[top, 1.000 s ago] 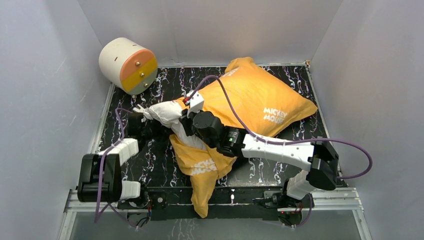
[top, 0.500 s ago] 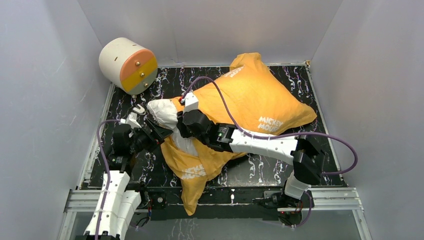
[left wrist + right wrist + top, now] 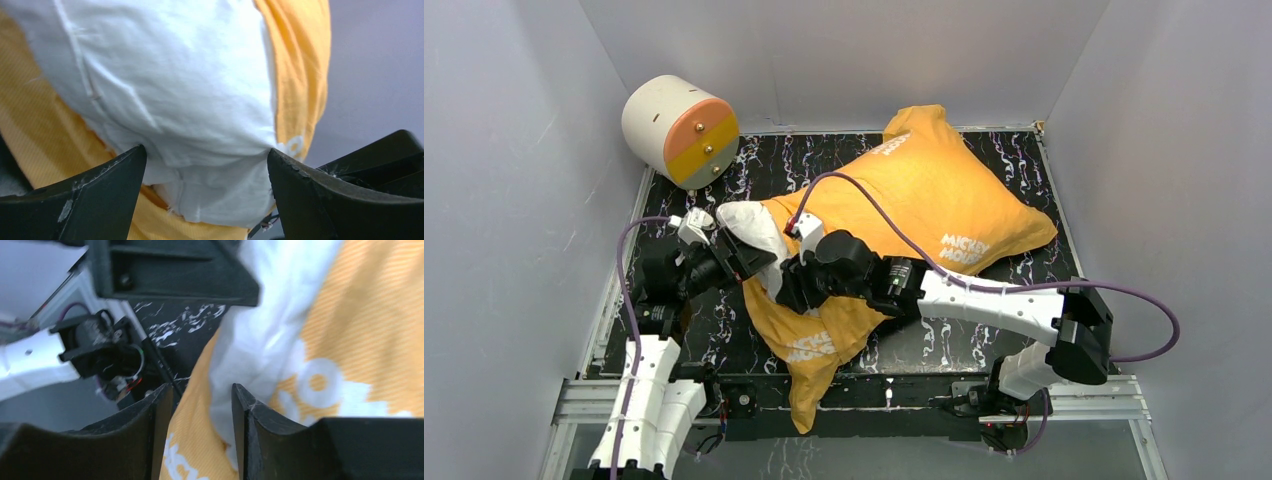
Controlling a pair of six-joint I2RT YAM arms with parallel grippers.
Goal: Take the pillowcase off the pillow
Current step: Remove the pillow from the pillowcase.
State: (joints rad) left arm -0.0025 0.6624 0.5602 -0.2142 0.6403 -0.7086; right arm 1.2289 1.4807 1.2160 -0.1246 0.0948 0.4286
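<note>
The orange-yellow pillowcase (image 3: 934,190) with white lettering lies across the table, and one end hangs over the near edge. A white corner of the pillow (image 3: 746,225) pokes out of its left opening. My left gripper (image 3: 742,258) is at that corner. In the left wrist view its jaws (image 3: 206,152) stand wide open, with the pillow (image 3: 175,90) bulging between them and pillowcase (image 3: 295,60) behind. My right gripper (image 3: 776,292) sits just right of it at the pillowcase's edge. It is open (image 3: 201,390), with loose pillowcase (image 3: 380,340) and pillow (image 3: 260,340) between its fingers.
A cream cylinder (image 3: 679,128) with an orange-yellow end rests at the back left corner. Pale walls enclose the black marbled table (image 3: 724,330) on three sides. A purple cable loops from the right arm over the pillowcase. The two wrists are close together.
Both grippers have opened. The left one let go of the pillow corner and moved up. The right gripper slid back toward the near side along the pillowcase's edge.
</note>
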